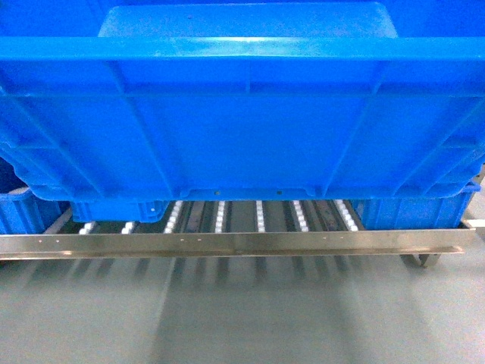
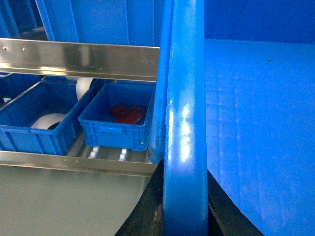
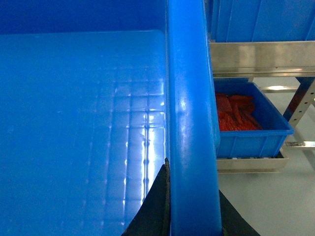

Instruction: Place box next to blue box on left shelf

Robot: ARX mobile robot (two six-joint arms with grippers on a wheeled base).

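Observation:
The box (image 1: 242, 129), a large bright-blue ribbed crate, hangs in the air and fills the head view, just in front of and above the left shelf (image 1: 227, 243). My left gripper (image 2: 184, 216) is shut on the box's left rim (image 2: 184, 123), with black fingers on either side of it. On the opposite rim (image 3: 189, 98) my right gripper (image 3: 193, 211) is shut the same way. White rollers (image 1: 259, 216) show in an open gap under the box. A small blue box (image 2: 115, 130) with red items stands left of that gap. Neither gripper shows in the head view.
A blue bin with white rolls (image 2: 34, 123) sits further left on the shelf. Another blue bin of red parts (image 3: 246, 132) stands right of the gap. An upper steel rail (image 2: 78, 59) carries more blue crates. Grey floor (image 1: 242, 318) lies before the shelf.

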